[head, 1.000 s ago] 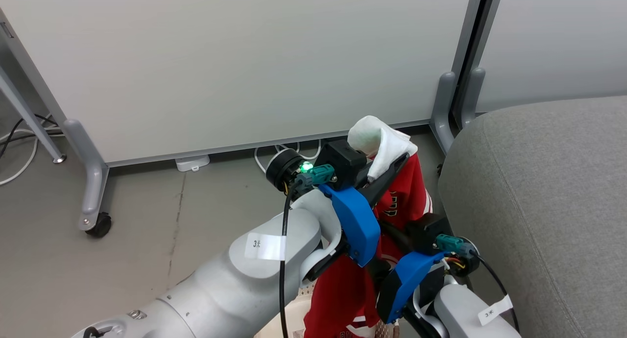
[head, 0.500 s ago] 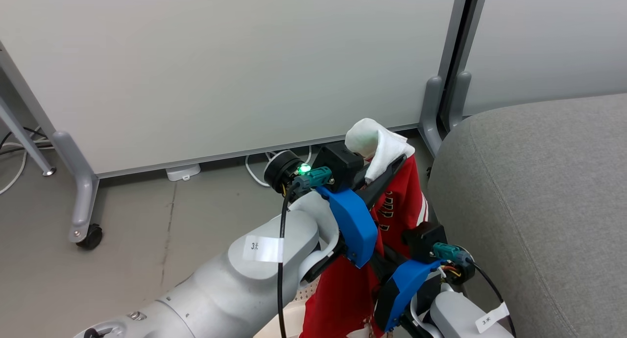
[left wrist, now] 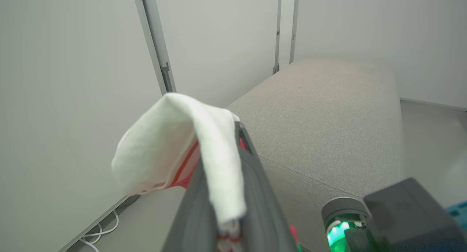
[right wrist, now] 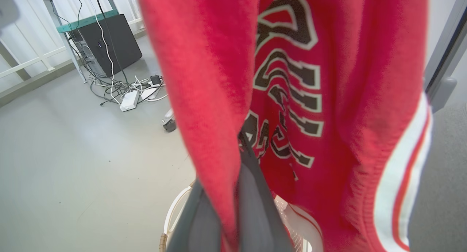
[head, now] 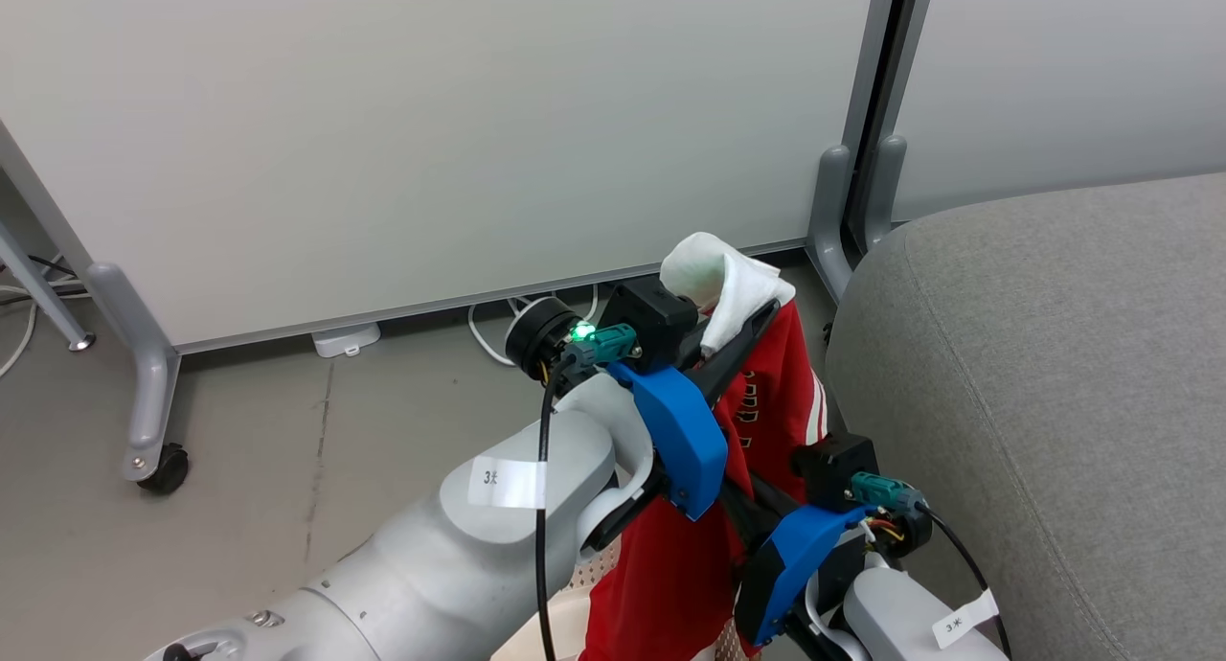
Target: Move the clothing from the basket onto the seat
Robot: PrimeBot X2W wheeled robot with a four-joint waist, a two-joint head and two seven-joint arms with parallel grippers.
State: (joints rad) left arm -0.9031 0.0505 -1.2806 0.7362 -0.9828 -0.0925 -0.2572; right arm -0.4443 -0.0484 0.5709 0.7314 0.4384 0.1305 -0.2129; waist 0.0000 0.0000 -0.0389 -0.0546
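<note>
The clothing (head: pixel 771 402), a red garment with white trim and dark lettering, hangs between my two grippers beside the seat. My left gripper (head: pixel 757 321) is shut on its white edge (left wrist: pixel 182 146), held up high; in the left wrist view the gripper (left wrist: pixel 230 149) has the cloth draped over its fingers. Lower down, my right gripper (head: pixel 757 498) is shut on a red fold; the right wrist view shows it (right wrist: pixel 233 160) pinching that fold beside the lettering (right wrist: pixel 288 98). The basket (right wrist: pixel 171 215) sits below the garment, its perforated wall (head: pixel 594 584) peeking out. The grey seat (head: pixel 1034 374) lies to the right.
White partition panels stand behind, on grey feet with a castor (head: pixel 158 469). A power strip (head: pixel 345 340) and cables (head: pixel 488 330) lie on the floor at their base. In the right wrist view a dark computer case (right wrist: pixel 109 40) and tangled cables (right wrist: pixel 135 91) sit further off.
My right gripper has closed on the hanging red cloth. The head view has swung a little to the right, so panels and seat sit further left in the picture.
</note>
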